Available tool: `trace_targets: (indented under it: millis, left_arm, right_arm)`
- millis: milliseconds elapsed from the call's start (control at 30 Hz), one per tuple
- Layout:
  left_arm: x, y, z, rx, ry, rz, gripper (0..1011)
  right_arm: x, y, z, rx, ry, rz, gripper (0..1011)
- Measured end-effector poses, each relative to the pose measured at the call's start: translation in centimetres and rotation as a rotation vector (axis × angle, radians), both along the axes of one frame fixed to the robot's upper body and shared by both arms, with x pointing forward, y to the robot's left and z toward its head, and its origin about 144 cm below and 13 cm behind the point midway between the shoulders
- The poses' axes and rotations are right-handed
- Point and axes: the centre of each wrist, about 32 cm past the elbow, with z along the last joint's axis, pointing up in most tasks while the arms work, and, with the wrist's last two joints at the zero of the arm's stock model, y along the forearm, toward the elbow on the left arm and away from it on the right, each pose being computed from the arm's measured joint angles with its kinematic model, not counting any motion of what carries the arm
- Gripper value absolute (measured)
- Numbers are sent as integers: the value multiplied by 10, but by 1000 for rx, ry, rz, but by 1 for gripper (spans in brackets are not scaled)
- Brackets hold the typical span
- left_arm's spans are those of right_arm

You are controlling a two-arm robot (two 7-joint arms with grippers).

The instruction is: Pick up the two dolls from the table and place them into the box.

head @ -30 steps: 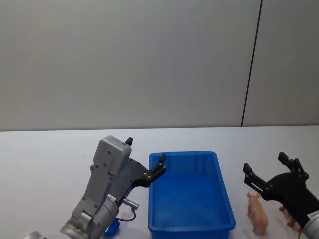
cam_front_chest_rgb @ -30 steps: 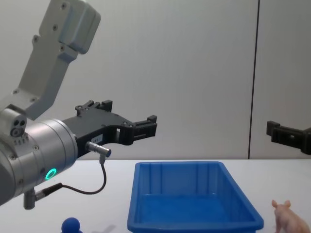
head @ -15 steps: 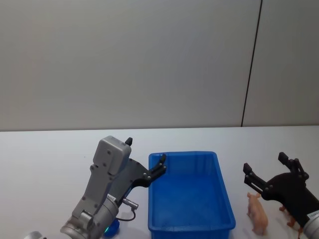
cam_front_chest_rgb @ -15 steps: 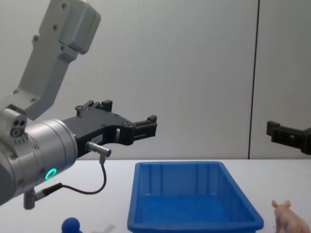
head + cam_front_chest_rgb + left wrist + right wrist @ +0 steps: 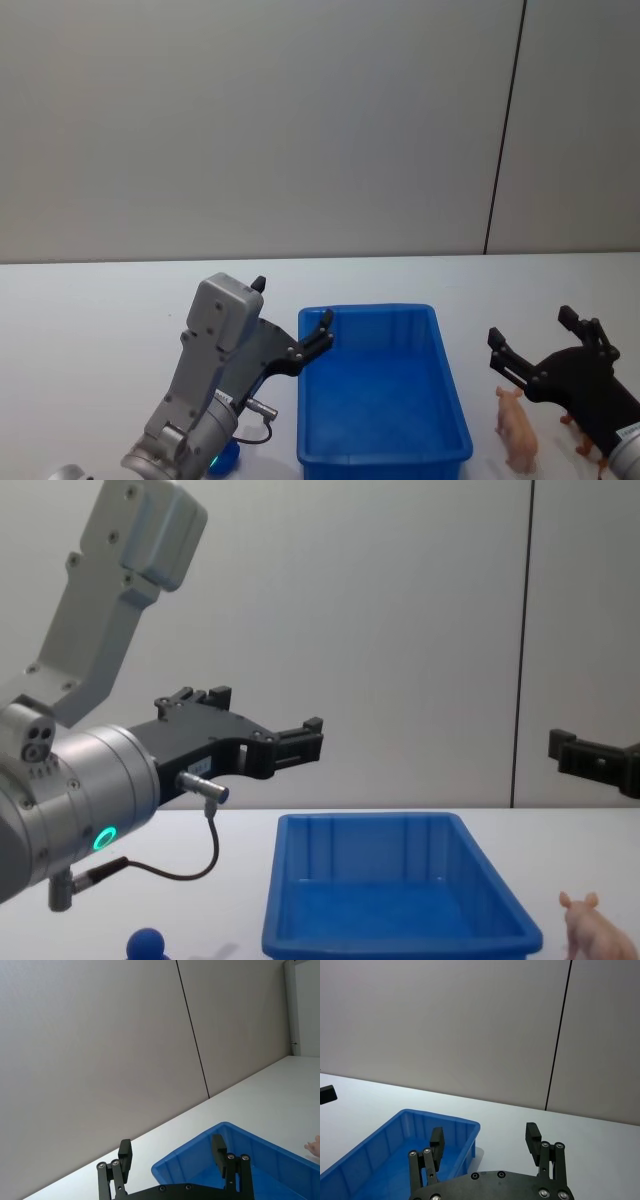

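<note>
Dolls are both out of the box [image 5: 366, 309] so far. The pig [image 5: 518, 430] stands on the worktop [image 5: 100, 320] just beside the box's right wall, below the inner of the right gripper [image 5: 530, 328]'s two fingers. The brown doll [image 5: 583, 449] shows as little more than legs, farther back under that gripper's body, behind the finger roots. The right fingers [image 5: 532, 1136] are spread wide with nothing between them. The chest view puts them well above the worktop, so this reads as a hover before a descent, with the gap kept open to take a doll. With both dolls below these fingers, the right arm looks the likelier one to do the picking. The left gripper [image 5: 292, 300] hangs by the box's far left corner, one fingertip over the rim and the other outside it. Its fingers [image 5: 125, 1152] are likewise spread and empty, and no doll lies near them, so I judge it to be waiting clear of the box mouth. A small blue ball [image 5: 147, 943] sits on the worktop below and behind the left fingers, apart from the box. Against the pictures of a second and half a second ago nothing differs: both grippers keep the same pose and spread, the pig stands where it stood, and the box is bare inside.
</note>
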Motion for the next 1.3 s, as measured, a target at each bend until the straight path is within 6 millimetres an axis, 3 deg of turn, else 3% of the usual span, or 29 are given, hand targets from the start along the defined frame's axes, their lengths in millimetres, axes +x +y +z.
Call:
trace_targets:
  millis: [833, 1300]
  left_arm:
    - [0, 0, 0, 0, 0, 0, 1001]
    - [0, 0, 0, 0, 0, 0, 1001]
  right_arm:
    - [5, -27, -16, -13, 101, -85, 1001]
    - [33, -24, -11, -32, 185, -162, 1001]
